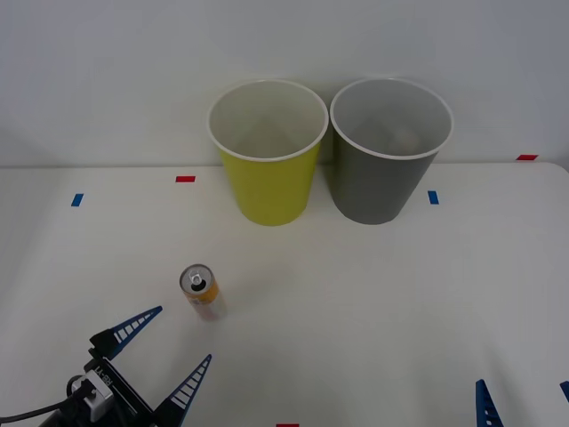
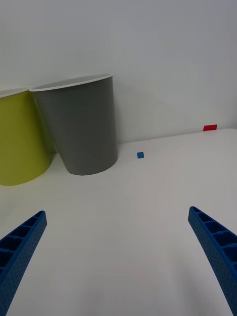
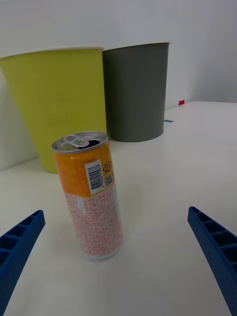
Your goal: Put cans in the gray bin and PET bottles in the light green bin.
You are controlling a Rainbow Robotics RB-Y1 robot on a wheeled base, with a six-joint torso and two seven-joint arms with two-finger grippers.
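Before the light green bin (image 1: 268,169) stood one can (image 1: 202,293) and beside it one gray bin (image 1: 384,165) — left gripper (image 1: 164,352) splayed near the can; right gripper (image 2: 118,256) splayed, mostly cut off.

No legible text is found. On the can (image 3: 91,197), a white label with a barcode and a QR code is carried, and fine print is seen below; none can be read.
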